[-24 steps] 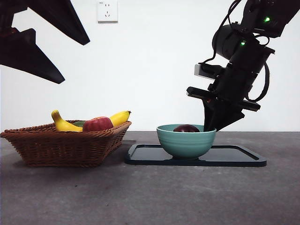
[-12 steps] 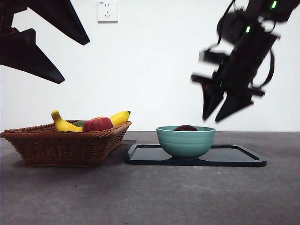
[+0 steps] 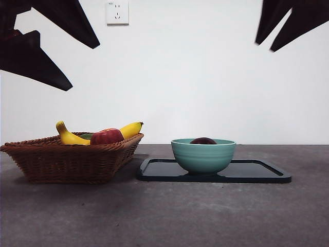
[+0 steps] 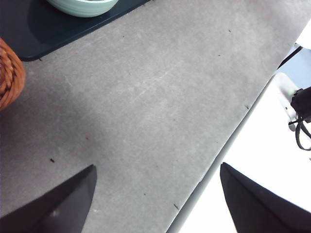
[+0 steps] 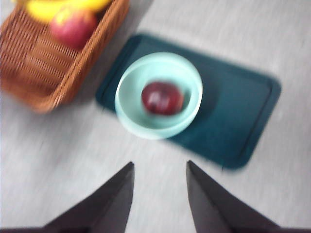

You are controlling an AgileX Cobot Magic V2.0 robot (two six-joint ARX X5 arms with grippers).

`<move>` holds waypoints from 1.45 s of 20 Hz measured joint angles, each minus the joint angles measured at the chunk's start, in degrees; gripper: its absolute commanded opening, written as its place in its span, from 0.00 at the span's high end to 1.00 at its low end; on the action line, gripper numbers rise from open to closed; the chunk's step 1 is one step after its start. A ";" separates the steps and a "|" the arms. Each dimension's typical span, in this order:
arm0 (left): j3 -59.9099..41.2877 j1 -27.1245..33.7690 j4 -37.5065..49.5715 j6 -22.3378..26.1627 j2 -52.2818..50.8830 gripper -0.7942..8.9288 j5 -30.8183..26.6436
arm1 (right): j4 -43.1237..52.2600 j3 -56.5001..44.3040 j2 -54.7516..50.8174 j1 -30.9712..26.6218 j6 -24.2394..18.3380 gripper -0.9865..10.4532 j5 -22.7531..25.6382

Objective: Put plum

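The dark maroon plum (image 3: 203, 140) lies inside the teal bowl (image 3: 203, 155), which stands on the dark tray (image 3: 257, 172). The right wrist view shows the plum (image 5: 162, 98) in the bowl (image 5: 127, 109) from above, blurred. My right gripper (image 3: 280, 32) is high at the top right, well above the bowl, open and empty; its jaws also show in the right wrist view (image 5: 159, 174). My left gripper (image 3: 49, 49) hangs at the top left, open and empty, over bare table in the left wrist view (image 4: 158, 182).
A wicker basket (image 3: 72, 157) at the left holds a banana (image 3: 69, 135), a red apple-like fruit (image 3: 107, 136) and something green. The table's edge (image 4: 228, 141) runs near the left gripper. A wall socket (image 3: 117, 11) is behind.
My right gripper has risen from beside the bowl's rim to the top right corner, empty. The plum stays in the bowl. The left arm has not moved.
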 measured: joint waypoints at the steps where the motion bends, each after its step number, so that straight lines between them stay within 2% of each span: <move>1: 0.00 0.00 0.00 0.02 0.00 0.50 0.00 | -0.76 -0.09 -1.18 0.42 -0.24 0.76 0.00; 6: 0.00 0.00 0.00 0.02 0.00 0.50 0.00 | 0.37 -7.39 -9.25 3.58 -0.74 0.76 -1.36; 15: 0.00 0.00 0.76 0.02 0.00 0.50 -0.02 | 12.28 -28.52 -25.27 10.45 1.46 0.76 -2.60; 19: 0.00 0.00 1.16 0.00 0.00 0.50 -0.02 | 12.90 -30.01 -28.79 10.95 2.36 0.76 -2.56; 29: 0.00 0.00 1.16 0.02 0.00 0.50 -0.02 | 12.83 -30.01 -28.96 10.99 2.54 0.76 -2.56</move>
